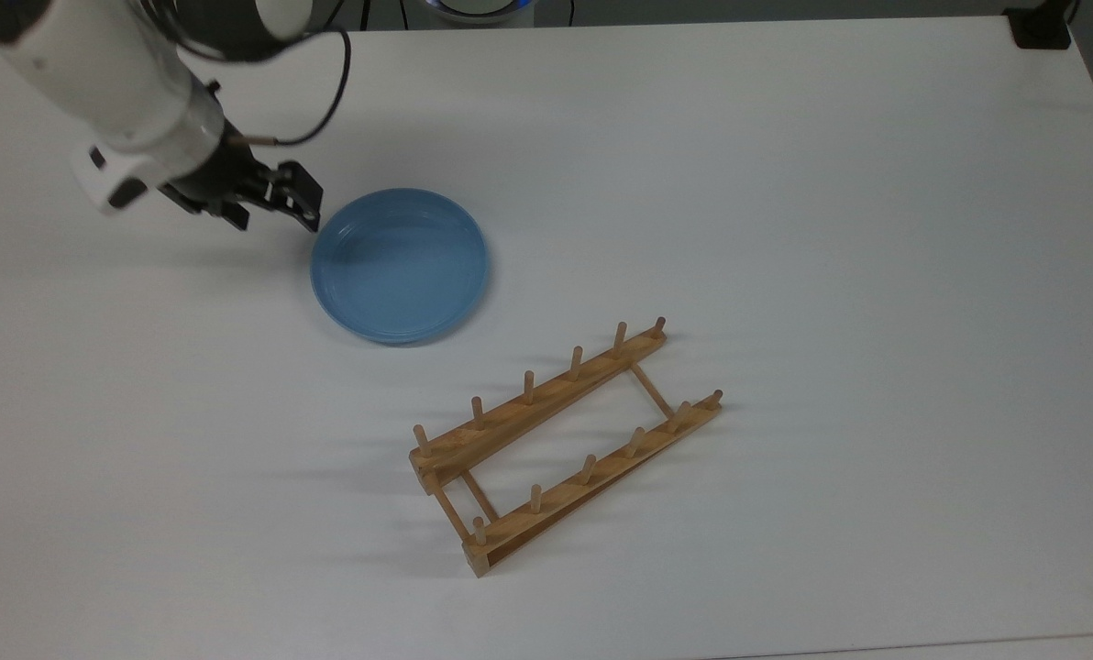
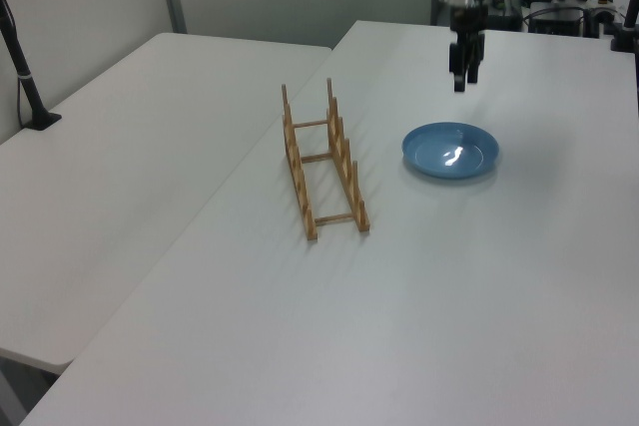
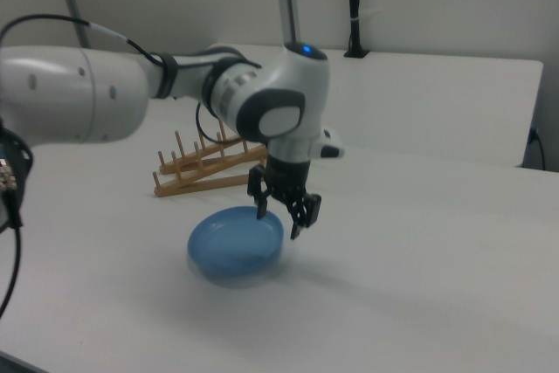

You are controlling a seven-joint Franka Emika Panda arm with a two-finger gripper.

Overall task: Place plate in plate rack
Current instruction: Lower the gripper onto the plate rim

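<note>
The rack [image 1: 565, 446] stands empty on the white desk [image 1: 785, 183]. Beyond it in the top view, well apart, the plate [image 1: 400, 266] lies flat. The end effector [image 3: 278, 221], fingers spread wide and holding nothing, hangs at the plate's rim.
</note>
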